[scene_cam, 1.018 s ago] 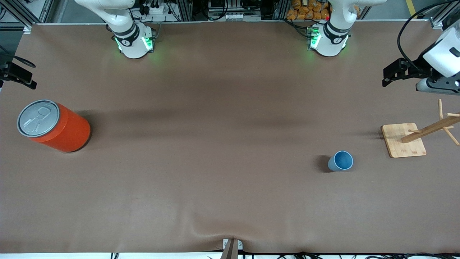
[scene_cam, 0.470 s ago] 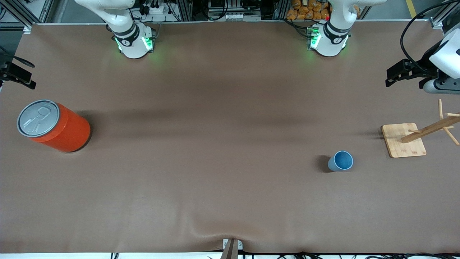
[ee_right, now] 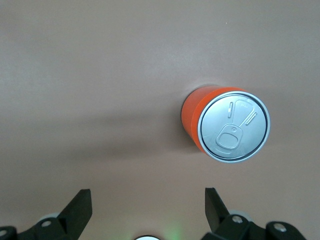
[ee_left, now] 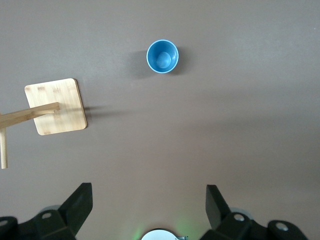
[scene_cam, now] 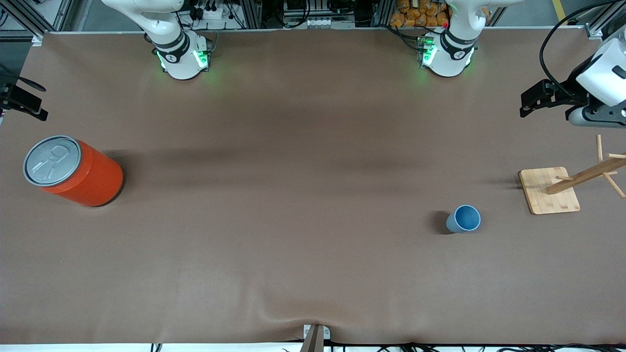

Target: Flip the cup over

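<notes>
Wooden rack (scene_cam: 584, 177) (arms edge-cropped)

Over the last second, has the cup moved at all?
No. The cup stands upright in the same spot, the same gap from the wooden rack, with neither gripper near it.

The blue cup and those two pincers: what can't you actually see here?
- Cup: its underside, hidden by its own body in the front and left wrist views.
- Left pincer: finger roots cut off by the left wrist view's edge.
- Right pincer: mostly past the front view's edge.
- Wooden rack: pegs cut off.
</notes>
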### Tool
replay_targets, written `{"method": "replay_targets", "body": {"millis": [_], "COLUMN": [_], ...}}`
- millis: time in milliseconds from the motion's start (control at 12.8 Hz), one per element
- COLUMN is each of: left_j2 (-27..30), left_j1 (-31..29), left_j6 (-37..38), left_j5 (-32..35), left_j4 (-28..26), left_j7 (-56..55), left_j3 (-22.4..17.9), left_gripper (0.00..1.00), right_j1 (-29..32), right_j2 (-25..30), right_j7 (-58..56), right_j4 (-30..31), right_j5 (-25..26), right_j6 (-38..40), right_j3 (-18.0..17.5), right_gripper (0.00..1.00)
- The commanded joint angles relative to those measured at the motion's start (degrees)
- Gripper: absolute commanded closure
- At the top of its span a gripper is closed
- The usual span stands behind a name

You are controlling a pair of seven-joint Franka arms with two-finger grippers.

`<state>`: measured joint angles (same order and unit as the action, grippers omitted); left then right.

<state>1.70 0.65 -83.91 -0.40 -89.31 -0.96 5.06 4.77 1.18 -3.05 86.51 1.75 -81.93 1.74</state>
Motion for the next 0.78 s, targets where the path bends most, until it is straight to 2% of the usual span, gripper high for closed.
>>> {"method": "replay_targets", "body": {"millis": [0,705], "left_j2": [-0.82,-0.82], "left_j1": [-1.00,-1.00], "left_j6": [1.38,1.38], "left_j5": [1.19,1.28], "left_j4": [1.51,1.42], "left_j7": [-0.62,0.08], "left_j3": [0.74,-0.05], "left_gripper": [0.00,0.00], "right_j1": [0.59,0.94], "right_j2": [-0.30,-0.39], "right_j7": [-0.82,-0.82], "right_j4": [-0.81,-0.81], "right_j5": [0.10,-0.17], "right_j6": [0.81,0.81], "right_j3": [-0.24,-0.24], "right_gripper": [0.00,0.00]}}
